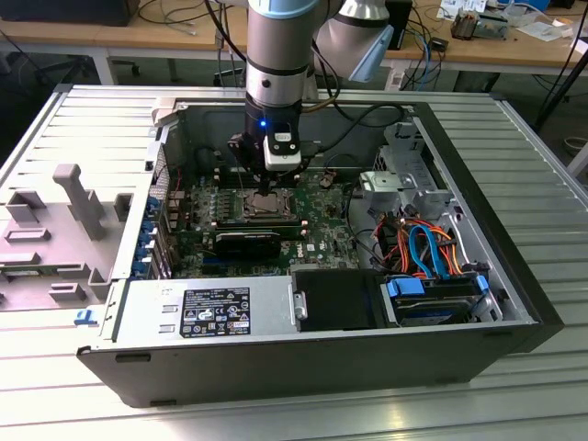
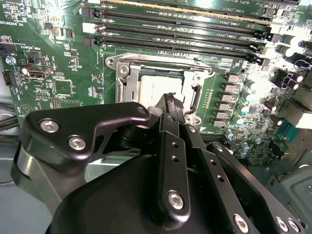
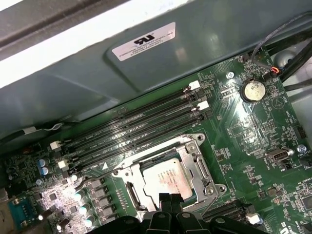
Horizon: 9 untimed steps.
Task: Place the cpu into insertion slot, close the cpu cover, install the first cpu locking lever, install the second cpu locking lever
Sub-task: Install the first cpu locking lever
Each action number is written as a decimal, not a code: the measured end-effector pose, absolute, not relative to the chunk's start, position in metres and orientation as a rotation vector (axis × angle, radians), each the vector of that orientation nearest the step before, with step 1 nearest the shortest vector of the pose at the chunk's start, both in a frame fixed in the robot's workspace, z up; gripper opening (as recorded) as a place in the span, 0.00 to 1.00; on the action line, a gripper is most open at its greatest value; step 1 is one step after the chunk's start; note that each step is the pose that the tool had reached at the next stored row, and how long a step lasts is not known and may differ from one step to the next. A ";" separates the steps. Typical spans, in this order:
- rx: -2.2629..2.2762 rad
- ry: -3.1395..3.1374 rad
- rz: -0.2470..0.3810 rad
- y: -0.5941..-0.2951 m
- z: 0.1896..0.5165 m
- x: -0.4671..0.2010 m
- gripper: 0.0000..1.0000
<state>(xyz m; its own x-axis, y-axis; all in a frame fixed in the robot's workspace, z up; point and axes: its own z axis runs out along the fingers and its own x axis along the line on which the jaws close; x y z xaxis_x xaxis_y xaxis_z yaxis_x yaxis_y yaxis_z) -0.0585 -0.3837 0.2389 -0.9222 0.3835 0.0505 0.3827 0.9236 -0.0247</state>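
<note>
Cpu, small flat square chip with dull silver-grey metal top (image 3: 168, 181), seated flat in square silver-rimmed insertion slot (image 3: 127, 192) of green motherboard (image 3: 253, 131), as seen in first wrist view. Framed by thin silver hinged cpu cover (image 3: 196, 168), apparently laid down around chip; how firmly fastened, impossible to tell. Black two-fingered gripper (image 3: 170, 199) poised right over chip's edge, fingertips closed up against each other, nothing visible between them. Step in hand judged to be work on cover at socket's edge. Best done by pressing only on metal frame, never on chip's top. Better to come down square and slow, keeping clear of long black memory slots (image 3: 131, 131) just beside socket and of small silver-topped capacitors (image 3: 80, 197) near it. In exterior view, open dark metal computer case (image 1: 276, 367) holding board, grey power supply box (image 1: 147, 308), black drive bay with blue brackets (image 1: 432, 299) and bundle of orange and blue cables (image 1: 427, 243).
</note>
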 end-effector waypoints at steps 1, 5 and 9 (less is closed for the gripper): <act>-0.601 -3.028 0.022 -0.384 0.239 -0.059 0.11; -0.591 -3.030 0.022 -0.384 0.239 -0.059 0.11; -0.582 -3.032 0.023 -0.384 0.239 -0.059 0.11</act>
<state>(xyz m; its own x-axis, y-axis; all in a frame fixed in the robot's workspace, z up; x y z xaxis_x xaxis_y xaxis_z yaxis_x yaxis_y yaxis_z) -0.0585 -0.3837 0.2389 -0.9276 0.3702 0.0505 0.3694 0.9289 -0.0247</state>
